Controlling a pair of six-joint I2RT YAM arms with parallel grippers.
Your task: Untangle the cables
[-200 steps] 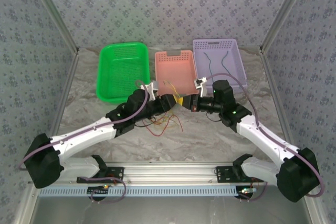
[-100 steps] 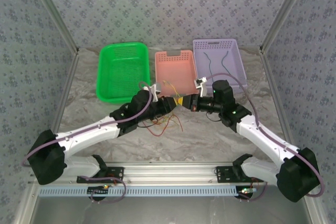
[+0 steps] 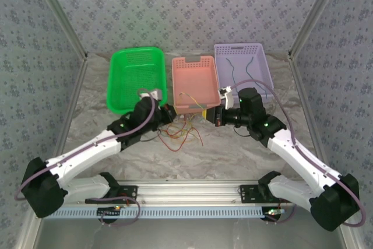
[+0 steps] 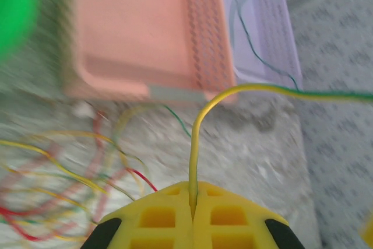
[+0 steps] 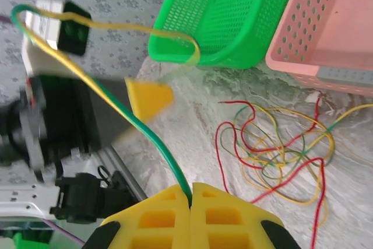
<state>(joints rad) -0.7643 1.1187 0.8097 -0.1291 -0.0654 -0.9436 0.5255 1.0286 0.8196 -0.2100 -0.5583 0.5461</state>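
Yellow-to-green cable [image 4: 197, 138]: 1 item, stretched in the air between both tools, above the middle of the table [image 3: 233, 155]. Left gripper [image 4: 192, 202]: jaws closed on its yellow end. Right gripper [image 5: 190, 193]: jaws closed on its green end. Tangle [image 3: 182, 133]: red, yellow and green cables, knotted, on the table just before the near wall of the pink basket [image 3: 192, 60]. Purple basket [image 3: 238, 46], far right: 2 dark cables [image 3: 233, 69] laid apart inside. Green basket [image 3: 135, 51], far left. Judgement: early stage; 2 sorted, 1 in hand, most of the knot left.
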